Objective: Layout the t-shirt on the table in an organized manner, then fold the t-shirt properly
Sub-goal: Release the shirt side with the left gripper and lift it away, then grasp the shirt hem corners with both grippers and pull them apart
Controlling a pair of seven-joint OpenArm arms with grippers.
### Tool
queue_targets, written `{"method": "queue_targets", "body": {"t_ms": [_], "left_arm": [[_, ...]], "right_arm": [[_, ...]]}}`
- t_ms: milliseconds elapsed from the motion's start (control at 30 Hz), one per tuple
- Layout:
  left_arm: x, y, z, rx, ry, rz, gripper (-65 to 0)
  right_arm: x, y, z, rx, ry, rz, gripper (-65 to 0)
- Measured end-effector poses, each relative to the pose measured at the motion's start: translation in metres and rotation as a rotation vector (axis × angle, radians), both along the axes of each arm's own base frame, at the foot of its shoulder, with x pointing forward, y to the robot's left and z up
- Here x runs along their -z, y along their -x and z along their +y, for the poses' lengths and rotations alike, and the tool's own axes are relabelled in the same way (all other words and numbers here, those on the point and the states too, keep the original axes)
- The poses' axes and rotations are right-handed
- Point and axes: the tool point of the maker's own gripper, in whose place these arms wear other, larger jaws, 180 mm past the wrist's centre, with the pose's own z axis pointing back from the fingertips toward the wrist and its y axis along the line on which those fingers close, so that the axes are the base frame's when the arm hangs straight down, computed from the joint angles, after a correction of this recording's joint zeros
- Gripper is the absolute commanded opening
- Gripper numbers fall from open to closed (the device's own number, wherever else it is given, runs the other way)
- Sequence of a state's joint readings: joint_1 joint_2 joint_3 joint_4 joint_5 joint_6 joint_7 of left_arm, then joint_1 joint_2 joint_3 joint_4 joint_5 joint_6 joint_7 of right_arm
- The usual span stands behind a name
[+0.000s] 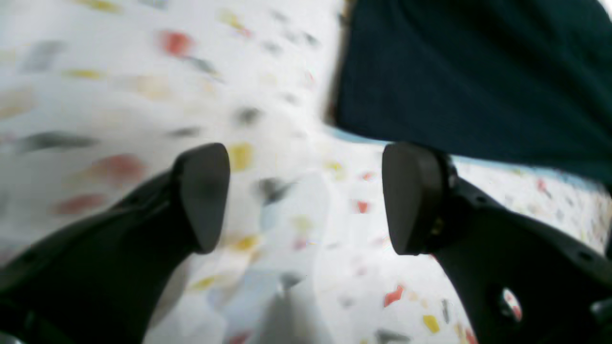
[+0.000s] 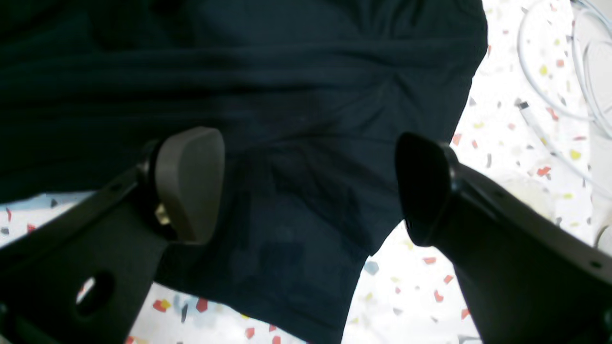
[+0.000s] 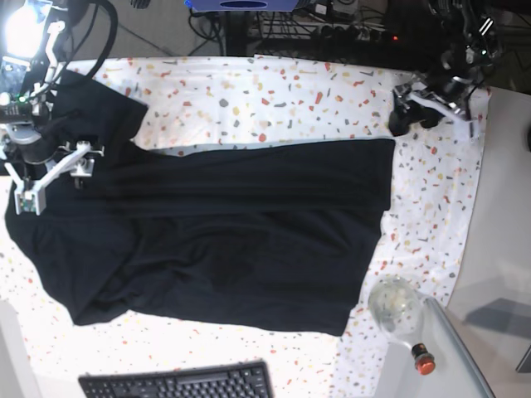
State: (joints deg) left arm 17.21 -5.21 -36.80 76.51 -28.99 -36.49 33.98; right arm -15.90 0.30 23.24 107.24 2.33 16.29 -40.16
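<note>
Lying spread over the worktop (image 3: 431, 191), the t-shirt (image 3: 241, 240) keeps wrinkles; both the left tool (image 1: 306, 198) and right tool (image 2: 308, 184) are open and empty, so I think a careless pinch may bunch it.

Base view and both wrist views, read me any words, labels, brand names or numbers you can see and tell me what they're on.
No text can be read in any view.
The keyboard: key legends too small to read.
The t-shirt: plain black, no print or label showing.
The table: only coloured flecks, no lettering.
The left gripper and the right gripper: no markings visible.
</note>
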Motion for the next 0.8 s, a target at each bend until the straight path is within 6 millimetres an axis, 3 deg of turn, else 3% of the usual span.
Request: {"method": "queue_targets", "body": {"t_ms": [233,500,567,667,800], "left_arm": [[0.015,-0.024,-0.013,-0.046,0.096,-0.027,-17.3],[0.014,-0.035,-0.018,-0.055,0.124,-0.052,-18.4],[0.015,-0.035,-0.017,-0.059,0.124,-0.050,-25.2],[0.019,-0.031,-0.019,-0.048,0.119,-0.026,-41.6],[0.024,-0.027,-0.020,-0.039,0.116,0.002,-63.7]], "right_arm": [[0.003,0.005,-0.002,0.005,0.000,0.009,-12.3],[0.007,0.031,-0.054,0.305,-0.156,-0.057,-12.3],[0.018,0.043,-0.066,0.365,-0.197,-0.042,-12.3],[0.038,0.065,-0.079,0.425,-0.229,0.013,-12.3],[0.064,0.076,-0.078,0.445,-0.310,0.061,-12.3]]}}
